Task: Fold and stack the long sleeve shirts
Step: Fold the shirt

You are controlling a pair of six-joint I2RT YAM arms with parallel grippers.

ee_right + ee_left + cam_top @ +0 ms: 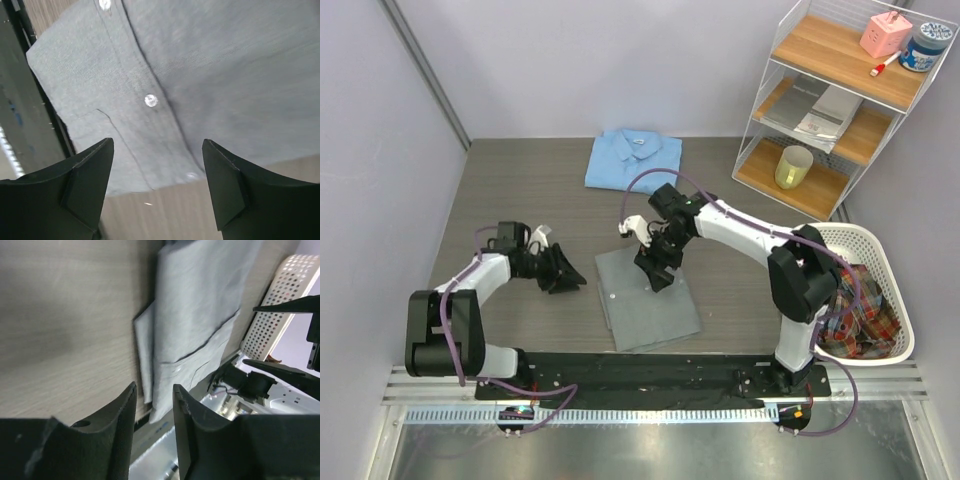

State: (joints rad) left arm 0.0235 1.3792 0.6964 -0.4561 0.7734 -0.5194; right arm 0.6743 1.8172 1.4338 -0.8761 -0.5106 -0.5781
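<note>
My right tool [656, 268] is spread wide above the folded plain grey button-front shirt [650, 305] in the middle of the grey-brown wood-grain bench [510, 180]. My left tool [562, 272] hangs just beside the shirt, narrowly parted and empty. The folded light blue collared shirt [633, 160] lies at the bench's far edge, by the pale wall [620, 60].

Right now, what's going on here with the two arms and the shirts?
The grey shirt lies folded in the middle of the table. The right hand hovers open over it, holding nothing. The left hand is open and empty over the table, to the left of that shirt. The light blue shirt lies folded at the far edge, apart from the grey one, so the stack is not yet made.
</note>
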